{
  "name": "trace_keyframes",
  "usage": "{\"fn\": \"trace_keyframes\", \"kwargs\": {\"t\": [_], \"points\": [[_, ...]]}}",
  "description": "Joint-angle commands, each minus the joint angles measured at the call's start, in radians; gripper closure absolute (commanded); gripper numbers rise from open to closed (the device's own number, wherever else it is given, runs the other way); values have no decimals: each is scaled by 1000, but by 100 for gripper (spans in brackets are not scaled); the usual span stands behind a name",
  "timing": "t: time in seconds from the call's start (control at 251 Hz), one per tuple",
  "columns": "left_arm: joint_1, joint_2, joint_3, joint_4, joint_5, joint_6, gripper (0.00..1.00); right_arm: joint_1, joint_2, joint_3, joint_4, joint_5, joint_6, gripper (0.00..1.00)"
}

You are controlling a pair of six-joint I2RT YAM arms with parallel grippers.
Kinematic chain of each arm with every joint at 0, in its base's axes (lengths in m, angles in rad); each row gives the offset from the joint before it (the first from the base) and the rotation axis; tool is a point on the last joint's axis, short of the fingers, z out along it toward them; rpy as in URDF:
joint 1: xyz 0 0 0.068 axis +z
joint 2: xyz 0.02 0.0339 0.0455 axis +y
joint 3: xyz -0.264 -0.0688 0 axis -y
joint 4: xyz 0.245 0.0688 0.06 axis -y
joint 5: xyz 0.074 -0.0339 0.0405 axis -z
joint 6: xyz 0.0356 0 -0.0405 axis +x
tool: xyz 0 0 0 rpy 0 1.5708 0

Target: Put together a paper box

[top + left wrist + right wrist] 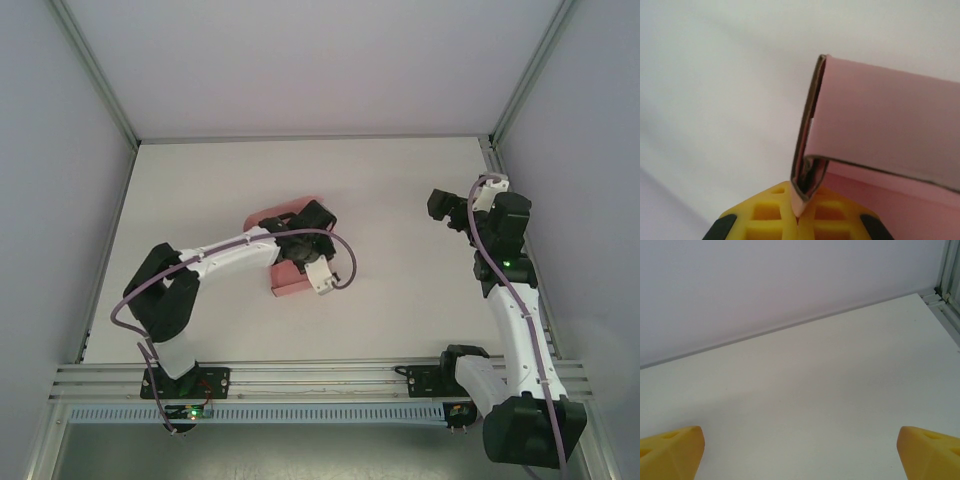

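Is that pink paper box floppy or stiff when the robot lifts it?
Probably a bit bendy: the paper box is thin card, and its edge curls where the left hand pinches it. It is likely very light, since it looks like hollow folded card. Its flat sides and sharp folds suggest it would slide rather than roll if pushed.

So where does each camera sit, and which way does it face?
Top external: overhead behind both arms, looking down at the table.
Left wrist: looks along its shut left tool, pinching the paper box.
Right wrist: faces the back wall over the table; open right tool.
Shared: top and left wrist, the paper box.
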Motion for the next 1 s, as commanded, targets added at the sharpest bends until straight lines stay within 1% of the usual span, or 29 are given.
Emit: {"fn": "trace_keyframes", "kwargs": {"t": [0.0, 0.108, 0.227, 0.263, 0.295, 0.391, 0.427, 0.459, 0.507, 0.575, 0.603, 0.631, 0.666, 0.706, 0.778, 0.85, 0.878, 0.894, 0.91, 0.926, 0.93, 0.942, 0.994], "points": [[-17, 26, -39, -15, 138, 37, 100, -25, -12, -4, -2, -55, 25, 2], [-30, 46, -63, -12, 158, 67, 100, -47, -14, 0, 5, -80, 36, 2], [-47, 67, -141, 179, 245, 11, 100, -65, -23, -23, 23, -89, 55, 2], [-56, 79, -164, 243, 255, -4, 100, -71, -26, -34, 32, -95, 62, 2], [-64, 92, -188, 317, 249, -19, 100, -77, -30, -44, 39, -101, 73, 2], [-86, 125, -238, 479, 174, -43, 100, -92, -35, -61, 47, -129, 83, 2], [-87, 125, -251, 513, 160, -56, 100, -97, -36, -64, 45, -138, 85, 2], [-87, 117, -252, 510, 153, -71, 100, -100, -35, -64, 39, -147, 82, 2], [-87, 98, -245, 493, 156, -109, 86, -102, -32, -63, 28, -162, 78, 2], [-88, 58, -231, 429, 185, -150, 78, -102, -24, -62, 10, -169, 72, 2], [-87, 45, -221, 400, 196, -166, 72, -102, -20, -62, 5, -171, 69, 2], [-88, 31, -213, 372, 204, -174, 64, -102, -17, -64, -2, -171, 68, 2], [-87, 17, -206, 352, 207, -185, 55, -102, -14, -68, -6, -173, 68, 2], [-88, 3, -204, 340, 209, -192, 50, -102, -12, -75, -9, -180, 63, 2], [-88, -21, -196, 318, 209, -211, 48, -101, -15, -88, -18, -173, 61, 2], [-88, -43, -187, 303, 214, -250, 44, -99, -16, -90, -37, -169, 47, 2], [-87, -55, -185, 301, 217, -264, 35, -99, -15, -91, -45, -172, 39, 2], [-89, -61, -184, 300, 219, -272, 28, -98, -15, -91, -49, -172, 33, 2], [-90, -67, -182, 297, 221, -279, 18, -96, -13, -89, -57, -169, 30, 2], [-91, -75, -180, 294, 223, -287, 4, -94, -13, -87, -64, -166, 28, 2], [-91, -77, -179, 293, 224, -290, 2, -94, -12, -87, -66, -166, 27, 2], [-91, -82, -177, 292, 224, -297, 0, -92, -12, -85, -70, -164, 24, 2], [-95, -105, -164, 280, 227, -338, 0, -86, -10, -84, -83, -165, 12, 2]]}}
